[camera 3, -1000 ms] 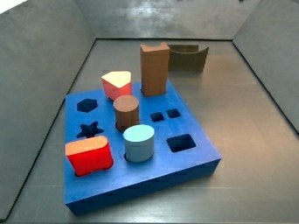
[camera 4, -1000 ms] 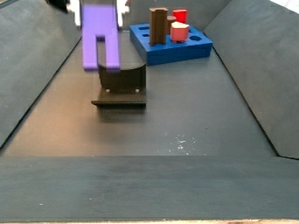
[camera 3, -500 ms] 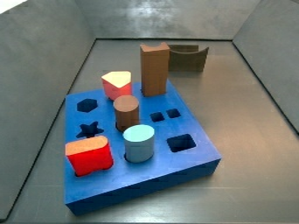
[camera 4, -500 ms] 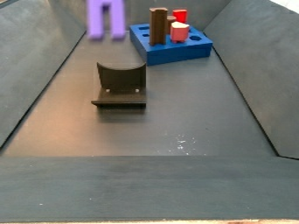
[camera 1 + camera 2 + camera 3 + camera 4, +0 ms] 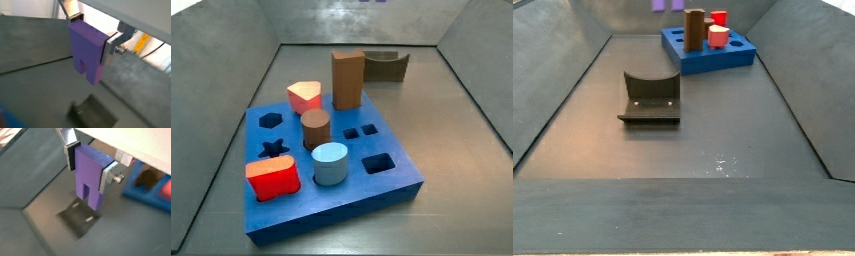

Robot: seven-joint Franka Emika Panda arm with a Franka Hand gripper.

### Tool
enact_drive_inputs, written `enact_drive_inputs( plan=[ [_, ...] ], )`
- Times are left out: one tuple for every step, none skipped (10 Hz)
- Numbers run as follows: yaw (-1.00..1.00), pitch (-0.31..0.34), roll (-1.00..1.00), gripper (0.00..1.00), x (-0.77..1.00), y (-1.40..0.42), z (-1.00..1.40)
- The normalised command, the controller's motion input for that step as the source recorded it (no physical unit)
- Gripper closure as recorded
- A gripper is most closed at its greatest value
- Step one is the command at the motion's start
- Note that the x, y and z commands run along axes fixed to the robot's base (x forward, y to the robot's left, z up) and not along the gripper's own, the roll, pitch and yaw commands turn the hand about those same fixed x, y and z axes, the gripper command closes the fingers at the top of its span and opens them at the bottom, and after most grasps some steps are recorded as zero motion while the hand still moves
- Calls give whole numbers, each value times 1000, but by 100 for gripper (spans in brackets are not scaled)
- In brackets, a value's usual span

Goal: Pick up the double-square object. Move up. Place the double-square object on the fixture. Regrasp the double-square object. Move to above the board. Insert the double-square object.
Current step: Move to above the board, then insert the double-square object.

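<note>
The gripper [image 5: 87,162] is being shown in both wrist views pinching the purple double-square object [image 5: 90,178] by its upper end, high above the floor, with the notched end hanging down. Below it, the fixture [image 5: 79,218] is being seen on the floor. Farther off, the board [image 5: 711,50] is being shown. The block is judged rigid, light and smooth-sided; its flat faces are best gripped squarely.

Purple double-square object [image 5: 90,178] (upright) in end effector [image 5: 88,164]
</note>
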Motion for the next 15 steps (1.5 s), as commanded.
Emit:
enact_drive_inputs(
  plan=[
    [-216,55,-1000,100,-482,-1000,269],
    [-206,56,-1000,100,-491,-1000,270],
    [-185,47,-954,100,-501,-1000,273],
    [-127,26,-720,100,-515,-1000,270],
    [-60,-2,-430,100,-541,-1000,273],
    [-36,-15,-279,100,-480,-858,234],
    [-14,-16,-204,100,-384,-648,181],
    [-2,-6,-90,100,-155,-239,62],
    [0,-14,0,100,0,0,0],
    [0,-9,0,100,0,0,0],
    [14,0,0,100,0,-6,0],
    [0,0,0,100,0,-57,0],
    [194,0,0,100,134,-169,-63],
    [329,23,0,100,514,-320,-74],
    [394,46,0,100,726,-360,-209]
  ],
)
